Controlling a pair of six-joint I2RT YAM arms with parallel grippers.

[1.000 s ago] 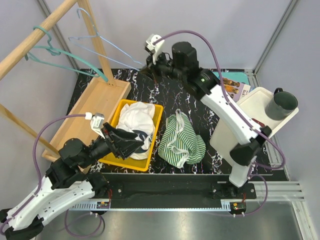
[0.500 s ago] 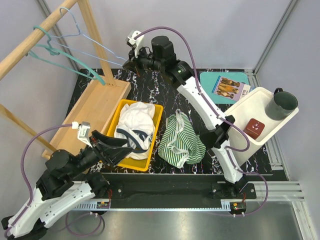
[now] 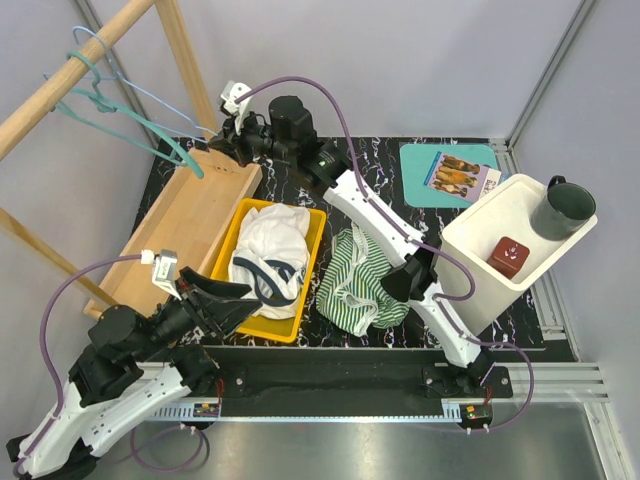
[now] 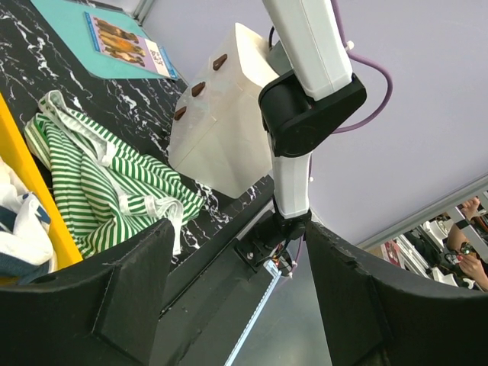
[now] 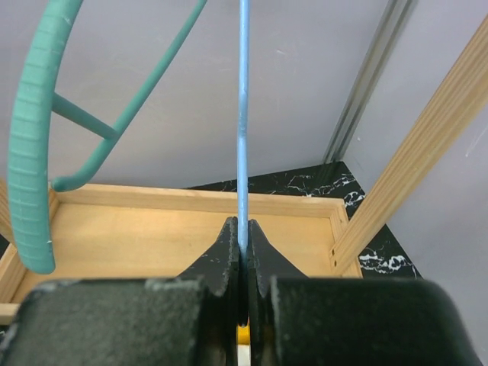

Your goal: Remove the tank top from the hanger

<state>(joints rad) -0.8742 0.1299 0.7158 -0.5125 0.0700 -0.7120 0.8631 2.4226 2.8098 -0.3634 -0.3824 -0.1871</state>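
The green-and-white striped tank top [image 3: 362, 285] lies crumpled on the black marble table, off any hanger; it also shows in the left wrist view [image 4: 99, 191]. My right gripper [image 3: 218, 137] is shut on the lower wire of the bare blue hanger [image 3: 150, 98], whose hook reaches the wooden rail [image 3: 60, 80]. The right wrist view shows the jaws [image 5: 242, 229] pinching the blue wire [image 5: 242, 114]. My left gripper [image 3: 235, 300] is open and empty, at the near left by the yellow bin; its fingers [image 4: 137, 282] frame the table's front edge.
A teal hanger [image 3: 120, 112] hangs on the rail beside the blue one. The rack's wooden base [image 3: 190, 220] lies below. A yellow bin [image 3: 312, 270] holds white clothes. A white bin [image 3: 480, 250] with a dark cup [image 3: 562, 207] stands right; a teal mat [image 3: 415, 160] lies behind.
My right arm swung left with the blue hanger, bringing its hook up to the wooden rail. My left gripper shifted slightly toward the near left.
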